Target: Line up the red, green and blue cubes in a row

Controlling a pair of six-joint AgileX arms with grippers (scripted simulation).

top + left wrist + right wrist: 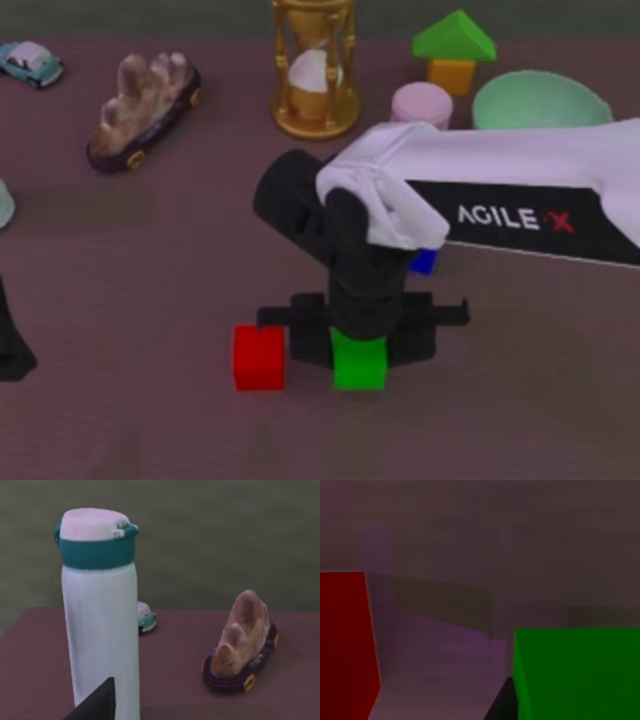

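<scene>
The red cube (259, 357) rests on the table near the front, left of the middle; it also shows in the right wrist view (345, 645). About a cube's width to its right is the green cube (358, 364), level with it. My right gripper (360, 338) reaches down over the green cube and is shut on it. One dark finger (502, 705) lies against the side of the green cube (575, 675). The blue cube (424, 262) peeks out from under the right arm, behind and to the right of the green one. My left arm (12, 345) is parked at the left edge.
Along the back stand a toy car (30, 62), a rocky lump on a wheeled purple base (145, 110), an hourglass (315, 75), a pink cup (422, 103), a green wedge (455, 38) on an orange block (452, 75) and a green bowl (540, 100). A white bottle (100, 610) stands by the left arm.
</scene>
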